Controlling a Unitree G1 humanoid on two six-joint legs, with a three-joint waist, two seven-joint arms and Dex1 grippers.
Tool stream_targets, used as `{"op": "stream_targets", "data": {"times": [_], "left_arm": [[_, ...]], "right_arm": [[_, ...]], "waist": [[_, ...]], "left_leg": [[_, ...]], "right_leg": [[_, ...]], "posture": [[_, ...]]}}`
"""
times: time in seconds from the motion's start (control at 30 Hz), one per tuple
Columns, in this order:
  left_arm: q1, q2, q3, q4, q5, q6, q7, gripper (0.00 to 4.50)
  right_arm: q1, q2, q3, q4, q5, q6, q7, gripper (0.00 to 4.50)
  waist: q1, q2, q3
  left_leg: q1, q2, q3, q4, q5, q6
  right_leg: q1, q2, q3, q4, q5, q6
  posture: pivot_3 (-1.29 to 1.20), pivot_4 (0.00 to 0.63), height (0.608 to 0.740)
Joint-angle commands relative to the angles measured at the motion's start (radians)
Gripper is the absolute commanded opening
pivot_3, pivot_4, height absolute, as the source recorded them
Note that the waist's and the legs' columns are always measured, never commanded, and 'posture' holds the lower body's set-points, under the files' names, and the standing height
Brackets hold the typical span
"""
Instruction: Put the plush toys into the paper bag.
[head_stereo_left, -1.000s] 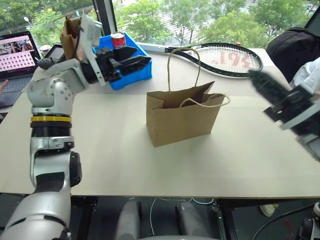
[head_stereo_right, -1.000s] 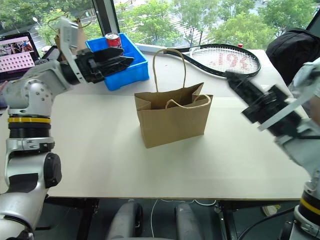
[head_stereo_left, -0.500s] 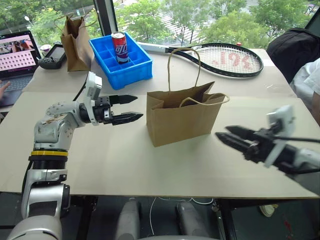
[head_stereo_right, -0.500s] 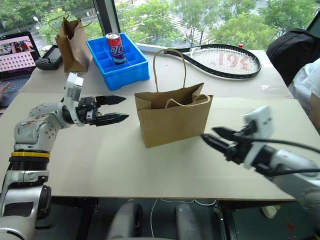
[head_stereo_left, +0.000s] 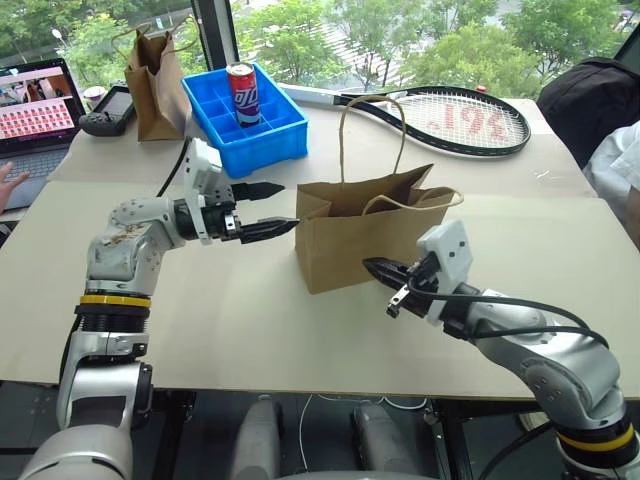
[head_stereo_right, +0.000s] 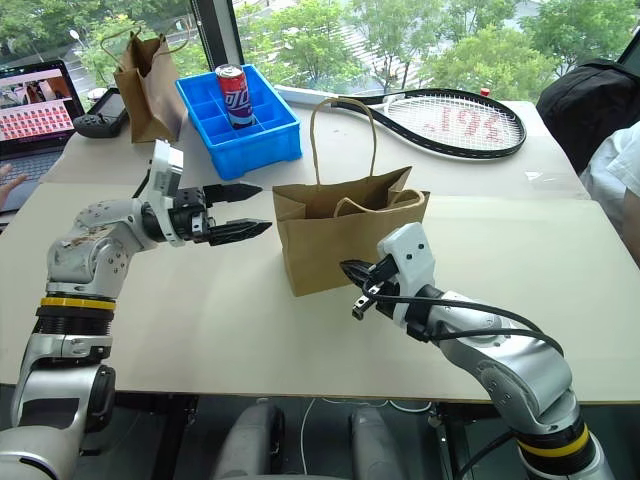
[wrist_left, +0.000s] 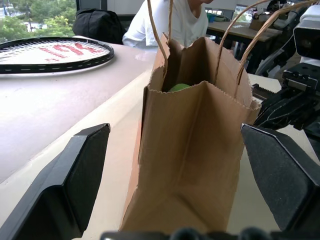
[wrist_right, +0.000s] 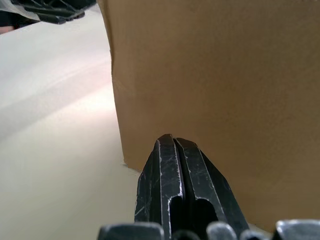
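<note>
The paper bag (head_stereo_left: 370, 235) stands upright mid-table, its cord handles up. Down inside its mouth I see a bit of a green plush toy (wrist_left: 179, 87). My left gripper (head_stereo_left: 285, 207) is open and level, just off the bag's left end, and the bag (wrist_left: 190, 150) stands between its spread fingers without touching them. My right gripper (head_stereo_left: 368, 265) is shut on nothing, its tip against or just short of the bag's front face near the bottom (wrist_right: 167, 140). The rest of the bag's inside is hidden.
At the back left are a blue bin (head_stereo_left: 262, 140) holding a soda can (head_stereo_left: 240, 95), a narrower dark paper bag (head_stereo_left: 155, 70), a controller (head_stereo_left: 105, 110) and a laptop (head_stereo_left: 35, 95). A tennis racket (head_stereo_left: 450, 115) lies behind the bag. A black backpack (head_stereo_left: 590, 95) sits far right.
My right arm swung down and left to the bag's front, and its fingers closed. My left arm came down from above the bin to the bag's left end, still open.
</note>
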Motion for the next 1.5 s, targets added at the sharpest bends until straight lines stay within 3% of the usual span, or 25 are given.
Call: {"op": "stream_targets", "data": {"times": [0.03,0.27,0.73,0.83,1.17,1.33,1.5], "left_arm": [[-0.025,-0.008,-0.006,-0.005,-0.005,-0.018,-0.029,4.50],[-0.036,-0.001,-0.063,0.012,0.007,0.044,-0.079,4.50],[-0.068,-0.139,-0.092,0.024,0.022,0.040,0.006,4.50],[-0.077,-0.168,-0.079,0.039,0.022,0.040,0.056,3.76],[-0.062,-0.180,-0.092,0.066,0.058,-0.009,0.073,0.12],[-0.098,-0.155,-0.080,0.094,0.048,-0.028,0.019,0.04],[-0.096,-0.086,-0.076,0.027,-0.018,0.029,-0.130,0.04]], "right_arm": [[-0.039,0.034,0.008,-0.004,-0.052,-0.033,0.013,0.01],[-0.063,0.078,0.013,0.010,-0.133,-0.037,0.027,0.01],[-0.116,0.182,0.071,0.116,-0.295,-0.089,0.067,0.01],[-0.110,0.198,0.073,0.113,-0.309,-0.081,0.074,0.00],[-0.045,0.175,0.004,0.020,-0.263,-0.009,0.109,0.00],[0.172,0.055,-0.219,-0.070,-0.119,0.024,0.234,0.00],[0.332,-0.059,-0.419,-0.045,-0.101,0.004,0.314,0.00]], "waist": [[-0.001,0.000,0.000],[-0.002,0.000,0.000],[-0.005,0.000,0.000],[-0.005,0.000,0.000],[-0.005,0.000,0.000],[0.008,0.000,0.000],[0.002,0.000,0.000]], "left_leg": [[0.000,0.000,0.000,0.000,0.000,0.000],[0.000,0.000,0.000,0.000,0.000,0.000],[0.000,0.000,0.000,0.000,0.000,0.000],[0.000,0.000,0.000,0.000,0.000,0.000],[0.000,0.000,0.000,0.000,0.000,0.000],[-0.002,-0.001,-0.001,0.000,0.000,0.000],[0.000,-0.001,-0.001,0.000,0.000,0.000]], "right_leg": [[0.000,0.000,0.000,0.000,0.000,0.000],[0.000,0.000,0.000,0.000,0.000,0.000],[0.000,0.000,0.000,0.001,0.000,0.000],[0.000,0.000,0.000,0.001,0.000,0.000],[0.000,0.000,0.000,0.001,0.000,0.000],[0.001,0.000,-0.001,0.000,0.000,0.000],[0.001,0.000,0.000,0.001,0.000,0.000]], "posture": [[0.00,0.150,0.663],[0.00,0.150,0.663],[0.00,0.150,0.663],[0.00,0.150,0.663],[0.00,0.150,0.663],[0.00,0.150,0.663],[0.00,0.150,0.663]]}}
